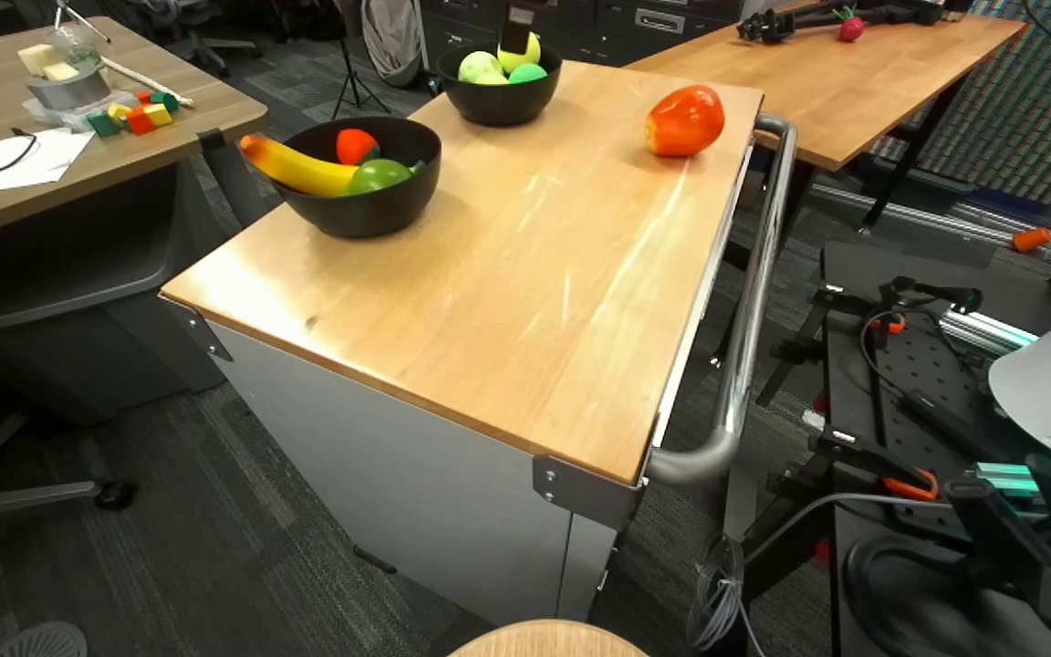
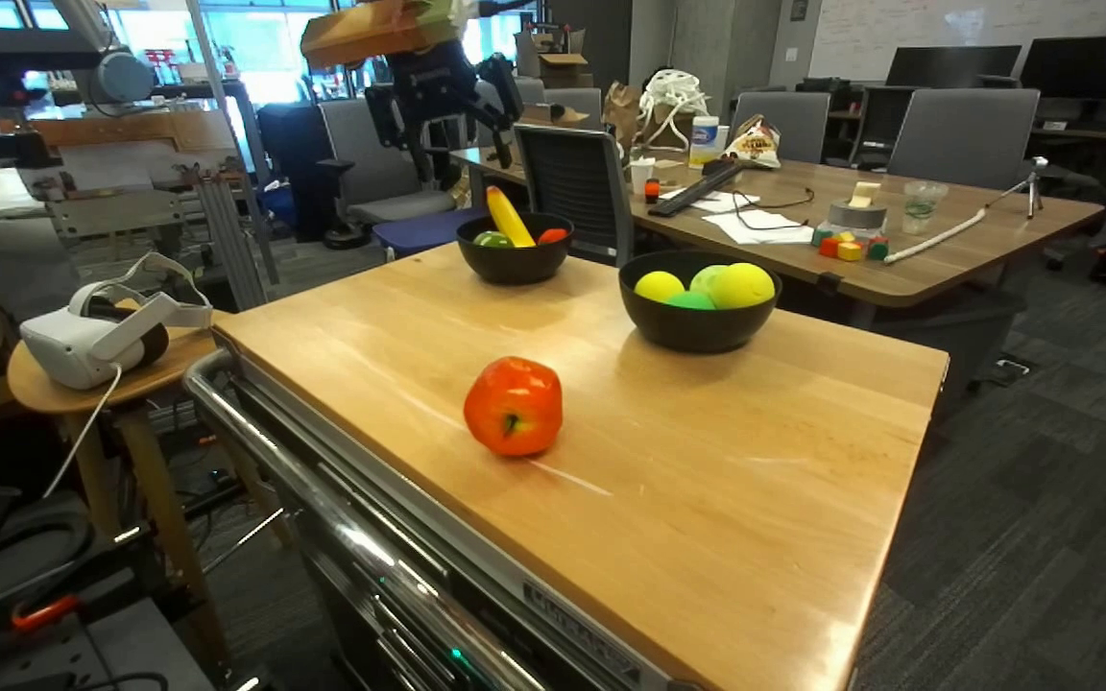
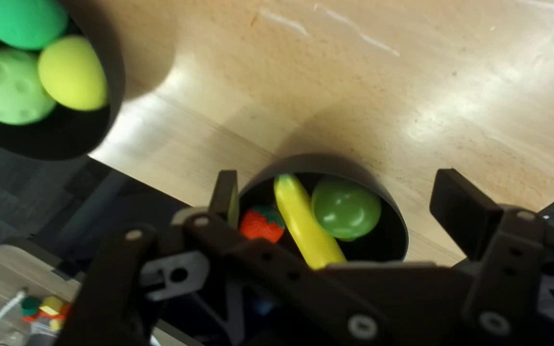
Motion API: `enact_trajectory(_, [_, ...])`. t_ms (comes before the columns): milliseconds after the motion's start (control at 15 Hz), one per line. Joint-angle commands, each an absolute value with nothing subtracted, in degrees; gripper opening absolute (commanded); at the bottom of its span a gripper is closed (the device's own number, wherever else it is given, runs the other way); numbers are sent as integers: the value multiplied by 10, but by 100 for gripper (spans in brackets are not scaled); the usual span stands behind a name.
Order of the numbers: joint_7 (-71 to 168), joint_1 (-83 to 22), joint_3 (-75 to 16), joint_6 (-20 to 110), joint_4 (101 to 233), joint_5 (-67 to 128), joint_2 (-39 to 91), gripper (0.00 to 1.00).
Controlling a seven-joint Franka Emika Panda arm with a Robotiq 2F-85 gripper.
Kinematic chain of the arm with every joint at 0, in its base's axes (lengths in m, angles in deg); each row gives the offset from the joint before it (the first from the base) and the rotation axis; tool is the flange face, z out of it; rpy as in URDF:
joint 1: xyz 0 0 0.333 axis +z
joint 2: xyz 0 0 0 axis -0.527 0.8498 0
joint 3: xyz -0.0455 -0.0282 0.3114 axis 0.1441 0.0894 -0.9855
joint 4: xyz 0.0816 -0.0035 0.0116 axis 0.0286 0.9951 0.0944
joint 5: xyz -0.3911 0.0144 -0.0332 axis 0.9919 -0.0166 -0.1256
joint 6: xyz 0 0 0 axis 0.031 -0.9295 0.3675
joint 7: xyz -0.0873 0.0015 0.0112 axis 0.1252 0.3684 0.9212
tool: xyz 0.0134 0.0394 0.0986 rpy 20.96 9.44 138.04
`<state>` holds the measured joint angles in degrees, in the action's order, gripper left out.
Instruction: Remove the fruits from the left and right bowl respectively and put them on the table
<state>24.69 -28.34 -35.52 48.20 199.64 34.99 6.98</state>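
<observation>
A black bowl [image 1: 357,217] holds a banana [image 1: 297,168], a green fruit [image 1: 379,175] and a strawberry [image 1: 357,146]. A second black bowl [image 2: 697,331] holds several yellow and green round fruits [image 2: 743,286]. Both bowls stand on the wooden table [image 1: 507,274]. A red-orange fruit [image 2: 515,408] lies on the tabletop near the handle side. My gripper [image 2: 471,165] is open and empty above the banana bowl. In the wrist view my gripper [image 3: 344,199] has its fingers wide apart, with the banana bowl [image 3: 325,164] seen between them; its lower part is hidden by the gripper.
A metal handle bar [image 1: 767,246] runs along one table edge. A brown desk [image 2: 975,230] with toy blocks, a tape roll and papers stands beyond the bowls. A stool with a white headset [image 2: 102,336] stands beside the table. A grey chair [image 2: 572,182] is behind the banana bowl.
</observation>
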Motion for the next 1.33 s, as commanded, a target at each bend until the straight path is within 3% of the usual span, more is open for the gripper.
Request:
enact_trajectory(0, [129,-272,-364,490,1855,294,208,100])
enact_trajectory(200, [105,-281,-387,498,1758,325,288,100])
enact_trajectory(267, [134,-285,-387,499,1838,319,234,100])
enact_trajectory(1267, [69,-294,-433,515,1688,305,360,100])
